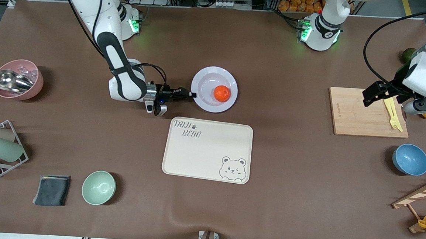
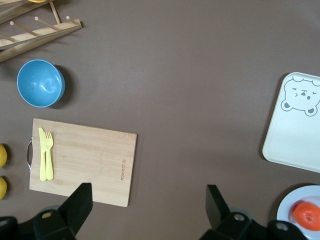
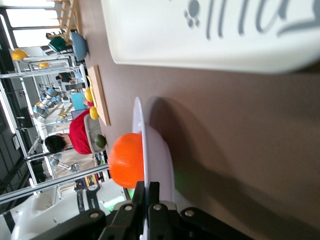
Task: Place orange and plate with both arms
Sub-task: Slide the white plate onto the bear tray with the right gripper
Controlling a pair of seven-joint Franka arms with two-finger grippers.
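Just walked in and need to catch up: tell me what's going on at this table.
The right gripper is shut on the rim of the plate, which lies flat on the table with the orange in it, just past the bear-print tray toward the robots. The left gripper waits open above the cutting board, holding nothing. The plate has not yet been lifted.

orange (image 1: 222,93) on plate (image 1: 214,89) | plate farther from camera than tray (image 1: 207,149) | fork (image 1: 392,114) on board (image 1: 365,114)

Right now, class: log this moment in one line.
right gripper: shut on plate rim | orange: on plate | left gripper: open, waiting over board
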